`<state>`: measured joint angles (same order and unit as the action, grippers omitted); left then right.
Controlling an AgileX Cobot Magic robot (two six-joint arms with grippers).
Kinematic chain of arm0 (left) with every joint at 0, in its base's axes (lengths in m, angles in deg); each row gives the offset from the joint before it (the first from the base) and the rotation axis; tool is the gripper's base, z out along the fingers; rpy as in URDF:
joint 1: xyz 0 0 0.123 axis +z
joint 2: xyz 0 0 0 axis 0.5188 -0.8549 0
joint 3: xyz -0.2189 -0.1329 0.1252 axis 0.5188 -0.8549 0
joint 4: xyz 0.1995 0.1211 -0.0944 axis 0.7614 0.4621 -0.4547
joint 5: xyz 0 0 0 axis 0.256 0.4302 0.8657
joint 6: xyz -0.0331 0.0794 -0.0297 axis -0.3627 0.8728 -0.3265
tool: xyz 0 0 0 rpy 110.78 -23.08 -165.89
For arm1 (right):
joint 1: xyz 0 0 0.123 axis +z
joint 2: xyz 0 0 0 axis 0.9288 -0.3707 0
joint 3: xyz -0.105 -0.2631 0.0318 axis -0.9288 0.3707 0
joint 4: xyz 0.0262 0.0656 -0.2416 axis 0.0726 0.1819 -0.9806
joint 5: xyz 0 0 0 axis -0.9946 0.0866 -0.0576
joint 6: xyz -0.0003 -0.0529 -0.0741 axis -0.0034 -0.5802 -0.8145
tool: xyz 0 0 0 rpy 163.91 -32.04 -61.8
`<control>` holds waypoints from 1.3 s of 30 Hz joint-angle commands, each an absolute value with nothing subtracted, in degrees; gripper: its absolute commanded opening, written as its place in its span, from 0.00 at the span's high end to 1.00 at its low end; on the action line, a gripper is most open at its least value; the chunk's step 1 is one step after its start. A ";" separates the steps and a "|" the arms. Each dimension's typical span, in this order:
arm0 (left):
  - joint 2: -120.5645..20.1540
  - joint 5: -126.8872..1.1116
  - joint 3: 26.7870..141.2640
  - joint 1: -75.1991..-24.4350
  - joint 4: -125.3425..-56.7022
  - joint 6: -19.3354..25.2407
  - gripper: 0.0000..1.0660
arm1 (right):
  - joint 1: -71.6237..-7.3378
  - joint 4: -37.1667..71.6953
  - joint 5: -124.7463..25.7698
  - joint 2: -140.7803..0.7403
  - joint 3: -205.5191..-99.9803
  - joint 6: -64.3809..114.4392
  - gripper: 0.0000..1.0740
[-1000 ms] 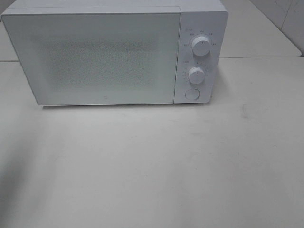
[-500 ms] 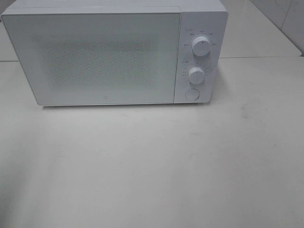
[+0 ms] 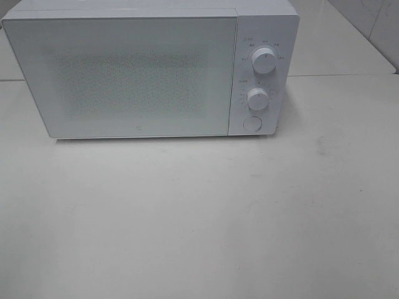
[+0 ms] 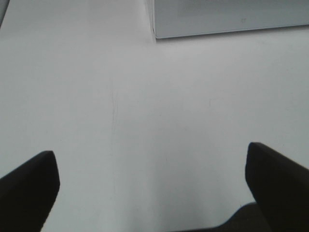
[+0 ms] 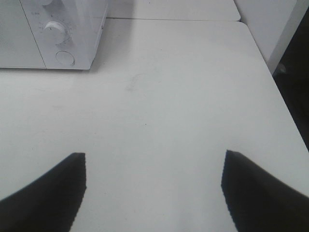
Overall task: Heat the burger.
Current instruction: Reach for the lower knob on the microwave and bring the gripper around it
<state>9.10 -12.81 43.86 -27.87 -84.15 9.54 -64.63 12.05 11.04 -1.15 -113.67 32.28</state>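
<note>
The burger is out of view in every frame. A white microwave (image 3: pixel 124 75) stands at the back of the table with its door shut, and nothing shows through the frosted window. My left gripper (image 4: pixel 152 162) hovers open over bare table in front of the microwave's corner (image 4: pixel 231 17), with nothing between its dark fingers (image 4: pixel 29 188). My right gripper (image 5: pixel 154 162) is open too, over bare table in front of the microwave's control panel (image 5: pixel 58 34). Neither gripper appears in the exterior high view.
The control panel carries two round knobs (image 3: pixel 264 61) (image 3: pixel 257 98) and a round button (image 3: pixel 252 123). The pale table (image 3: pixel 199 218) spreads in front of the microwave. The table's right edge (image 5: pixel 275 82) drops off to dark floor.
A dark shadow at the lower left of the table in the exterior high view has faded away. The microwave has not moved.
</note>
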 commanded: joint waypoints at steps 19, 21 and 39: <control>16.77 -12.75 43.35 -27.76 -78.99 0.37 0.08 | -64.92 12.11 10.99 0.45 -113.56 32.62 0.30; 16.77 -12.75 43.35 -27.76 -78.99 0.32 0.08 | -64.92 12.11 10.99 0.45 -113.56 32.62 0.30; 19.98 -12.75 43.35 -27.82 -80.54 0.32 0.08 | -64.92 12.11 10.99 0.22 -113.56 32.62 0.30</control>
<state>18.55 -12.41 43.57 -27.87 -80.08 0.78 -64.63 12.05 11.04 -1.15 -113.67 32.28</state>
